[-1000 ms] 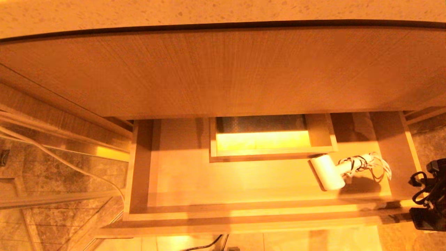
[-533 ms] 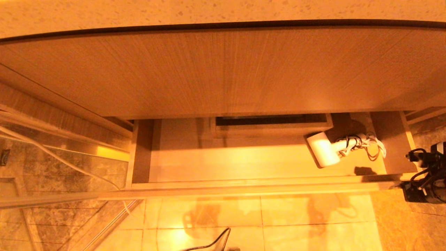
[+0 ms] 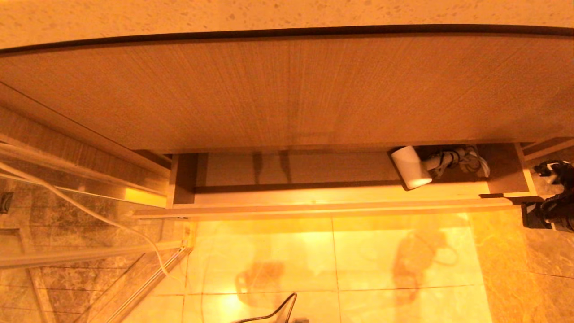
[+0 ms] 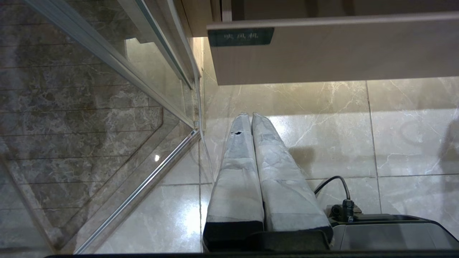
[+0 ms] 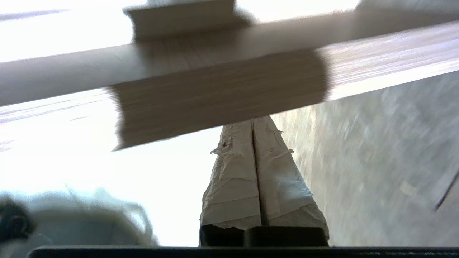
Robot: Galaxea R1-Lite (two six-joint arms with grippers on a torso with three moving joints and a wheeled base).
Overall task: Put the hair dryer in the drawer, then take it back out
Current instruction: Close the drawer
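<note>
We look down on a broad wood-grain cabinet panel [image 3: 287, 89] that fills the upper half of the head view, with a speckled stone counter [image 3: 287, 11] along its 12 o'clock edge. Below the panel the drawer [image 3: 341, 207] stands only a narrow way out, its flat front running across the middle of the view and its pale floor showing as a thin band. A glossy marble tile floor [image 3: 332, 269] spreads from 6 o'clock, and a glass shower partition [image 3: 80, 215] with a metal frame takes the 9 o'clock side.

The hair dryer [image 3: 411, 167] lies inside the drawer toward its 3 o'clock end, the white barrel tilted with its mouth toward 5 o'clock, partly tucked under the panel's edge. Its bound cord [image 3: 466, 160] is bunched just beside the handle, at 3 o'clock of the barrel.

Our right gripper [image 5: 252, 123] sits at the far 3 o'clock edge of the head view, its tape-wrapped fingers [image 5: 236, 179] pressed together on nothing, tips right up at the underside of the drawer front; whether they touch it we cannot tell. Our left gripper [image 4: 251, 116] hangs parked over the tiles near the drawer's 9 o'clock corner, fingers likewise pressed together and empty. A dark label [image 4: 241, 36] with pale characters sits on the drawer front there.
</note>
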